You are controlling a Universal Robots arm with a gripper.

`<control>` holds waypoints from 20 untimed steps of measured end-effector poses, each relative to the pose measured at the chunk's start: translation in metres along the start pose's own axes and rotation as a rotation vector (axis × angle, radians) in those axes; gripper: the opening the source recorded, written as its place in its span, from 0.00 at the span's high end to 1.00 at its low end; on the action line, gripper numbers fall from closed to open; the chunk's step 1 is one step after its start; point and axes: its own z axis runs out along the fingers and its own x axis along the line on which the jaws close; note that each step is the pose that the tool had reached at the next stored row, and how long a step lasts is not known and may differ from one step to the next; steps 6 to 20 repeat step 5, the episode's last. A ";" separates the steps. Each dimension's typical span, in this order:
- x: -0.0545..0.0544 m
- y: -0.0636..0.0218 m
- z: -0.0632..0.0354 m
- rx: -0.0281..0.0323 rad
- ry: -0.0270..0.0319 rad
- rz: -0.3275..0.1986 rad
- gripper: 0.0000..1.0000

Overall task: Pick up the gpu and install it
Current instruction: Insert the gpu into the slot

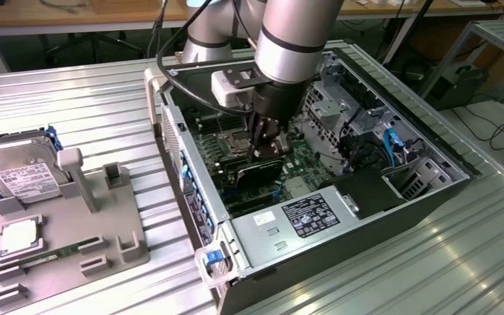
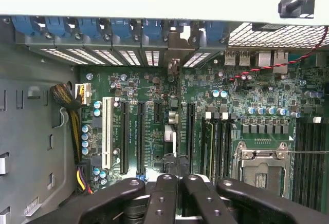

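The end effector (image 1: 265,152) reaches down inside the open computer case (image 1: 427,172), its fingers drawn together just above the upper edge of the gpu (image 1: 259,172), which stands on edge directly beneath it on the motherboard (image 1: 300,157), about midway across the board. The arm (image 1: 289,33) comes in from the far edge of the bench (image 1: 103,98) and drops nearly vertical into the case. The exterior view takes in the hard drive (image 1: 20,174) and a grey fixture tray (image 1: 63,239) near the bench's edge at the exterior view's left, well apart from the case. The wrist view looks along the motherboard (image 2: 154,95) to its expansion slots (image 2: 124,136), the CPU socket (image 2: 262,167) and blue slot clips (image 2: 123,29), with the clenched fingers (image 2: 167,198) in the foreground.
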 end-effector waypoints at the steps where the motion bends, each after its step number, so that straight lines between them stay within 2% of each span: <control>1: 0.000 0.0000 0.0000 0.0000 0.0001 0.000 0.89; 20: 0.000 0.0000 0.0000 0.0000 0.0000 0.000 0.89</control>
